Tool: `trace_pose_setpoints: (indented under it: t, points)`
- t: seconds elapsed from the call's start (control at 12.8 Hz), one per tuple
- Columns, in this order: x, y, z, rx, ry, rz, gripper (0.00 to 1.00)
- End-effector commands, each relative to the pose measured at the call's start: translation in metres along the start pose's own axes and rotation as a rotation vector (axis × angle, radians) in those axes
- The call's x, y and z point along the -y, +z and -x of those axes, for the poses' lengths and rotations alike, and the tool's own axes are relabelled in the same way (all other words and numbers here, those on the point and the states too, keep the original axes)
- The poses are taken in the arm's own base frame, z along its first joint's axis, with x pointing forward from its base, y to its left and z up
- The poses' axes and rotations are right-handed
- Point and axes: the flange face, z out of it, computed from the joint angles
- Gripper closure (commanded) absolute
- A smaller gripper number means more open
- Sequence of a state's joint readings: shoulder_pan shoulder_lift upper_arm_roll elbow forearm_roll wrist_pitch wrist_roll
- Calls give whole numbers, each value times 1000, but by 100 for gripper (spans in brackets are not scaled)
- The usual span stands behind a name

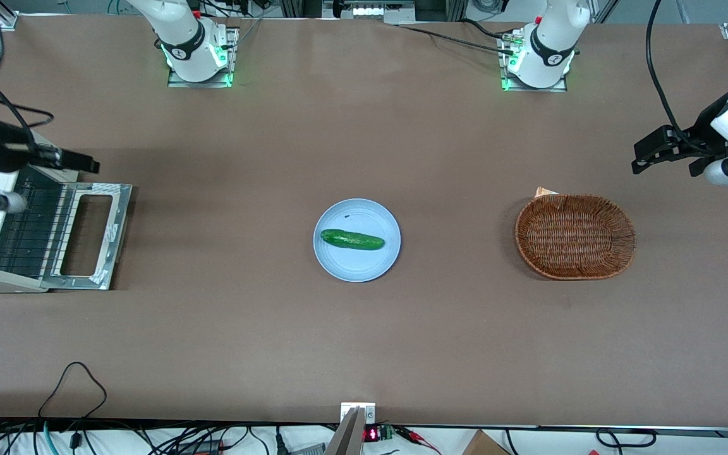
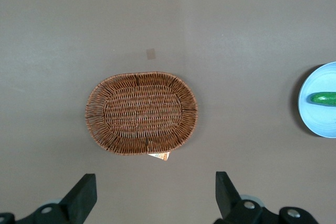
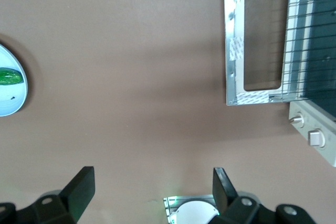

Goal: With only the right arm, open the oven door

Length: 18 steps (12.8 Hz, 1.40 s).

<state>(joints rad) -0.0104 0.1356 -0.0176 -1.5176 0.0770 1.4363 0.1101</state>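
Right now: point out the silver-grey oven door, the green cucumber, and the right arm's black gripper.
Silver-grey oven door (image 1: 117, 235): front view, metal frame, folded down open.
Green cucumber (image 1: 352, 239): front view, mid-body, on the blue plate (image 1: 357, 268).
Black gripper (image 3: 152, 190): right wrist view, between open fingertips, above the table.

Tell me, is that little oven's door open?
Open: the oven door lies flat, rack exposed. The gripper, fingers apart, hangs above the table.

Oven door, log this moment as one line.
oven door: open, lying flat | gripper: open, above bare table, clear of door | cucumber: on plate | basket: empty
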Motion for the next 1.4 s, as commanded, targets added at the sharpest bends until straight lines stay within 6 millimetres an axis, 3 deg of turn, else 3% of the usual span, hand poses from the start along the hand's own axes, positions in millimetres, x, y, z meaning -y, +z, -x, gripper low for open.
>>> trace_pose_setpoints:
  t: [0.0, 0.31, 1.33]
  points:
    - [6, 10, 34, -123, -47, -2, 1]
    - [12, 19, 30, -211, -167, 5, 1]
    - [11, 20, 32, -160, -167, 36, 1]
